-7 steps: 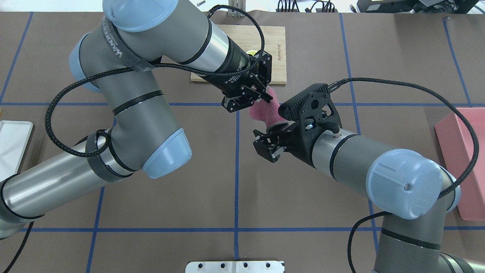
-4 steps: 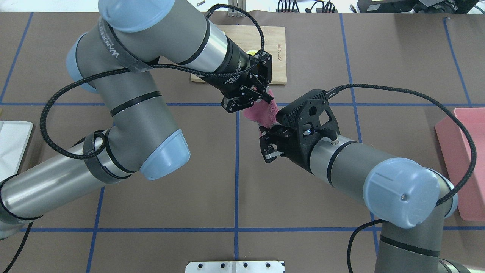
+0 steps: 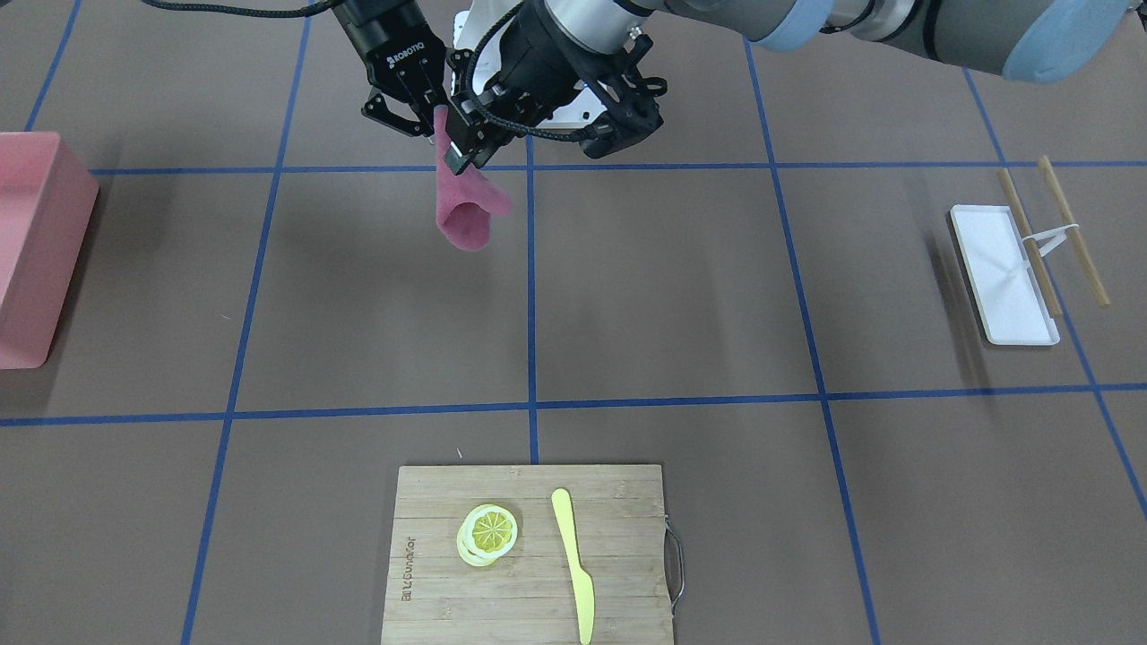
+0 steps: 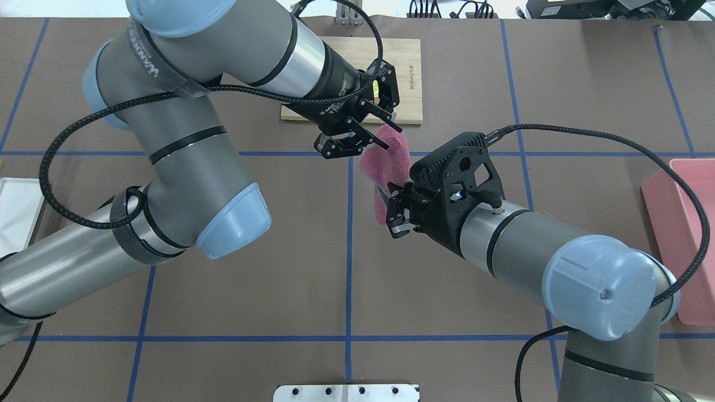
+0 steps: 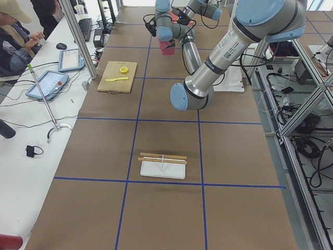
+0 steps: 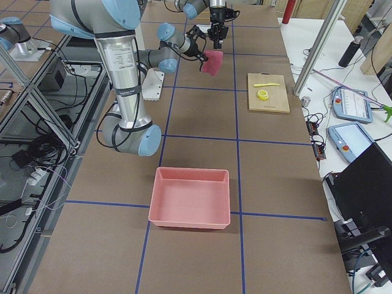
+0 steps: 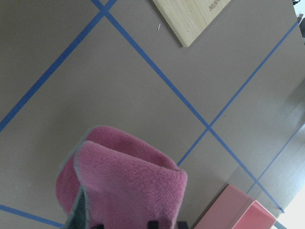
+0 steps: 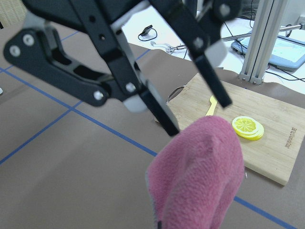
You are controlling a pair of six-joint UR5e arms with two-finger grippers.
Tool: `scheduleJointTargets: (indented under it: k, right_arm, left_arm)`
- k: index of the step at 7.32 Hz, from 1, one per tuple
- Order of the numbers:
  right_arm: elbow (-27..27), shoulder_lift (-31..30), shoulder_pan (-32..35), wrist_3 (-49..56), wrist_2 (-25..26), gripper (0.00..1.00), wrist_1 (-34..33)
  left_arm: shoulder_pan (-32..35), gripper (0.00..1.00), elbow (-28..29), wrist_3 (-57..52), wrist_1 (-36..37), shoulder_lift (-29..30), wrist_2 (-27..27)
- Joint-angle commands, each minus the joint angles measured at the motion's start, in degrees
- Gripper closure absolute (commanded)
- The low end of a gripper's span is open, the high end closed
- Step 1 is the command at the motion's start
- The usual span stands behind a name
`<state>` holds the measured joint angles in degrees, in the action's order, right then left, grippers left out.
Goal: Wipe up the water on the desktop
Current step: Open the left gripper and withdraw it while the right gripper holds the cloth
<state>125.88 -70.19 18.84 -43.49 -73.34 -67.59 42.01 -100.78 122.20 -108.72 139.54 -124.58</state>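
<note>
Cloth (image 4: 384,161) above desktop (image 4: 251,357), clamped in right hand (image 4: 392,215); left hand (image 4: 392,138) apart.

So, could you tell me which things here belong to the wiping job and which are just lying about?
Job: cloth, held by right gripper; desktop.
Lying about: board, lemon slices, knife, pink bin, white tray, sticks.

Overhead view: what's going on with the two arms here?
The right gripper is clamped on one end of a pink cloth, which hangs in the air above the desktop. The left gripper is open right at the cloth, fingers spread. It looks like a hand-over between the arms. No wiping yet, and I can't see any water on the desktop.
</note>
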Motion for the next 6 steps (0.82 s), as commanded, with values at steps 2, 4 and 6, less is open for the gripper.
scheduleJointTargets:
  k: [2,4,6]
  right_arm:
    - [-0.6,0.6,-4.8,-18.9,-0.2,1.0,-10.6]
    - [-3.1,1.4,-5.8,-26.3,-5.8,1.0,-13.0]
    - [-6.8,1.8,-4.3,-30.3,-14.2,1.0,-13.2]
  left_arm:
    - [11.3,0.02,-4.6,-3.5,-0.6,-9.5,-0.5]
    - [15.7,0.02,-4.5,-22.7,0.0,-15.5,-2.8]
    - [20.5,0.02,-4.7,-44.6,0.0,-25.2,-2.9]
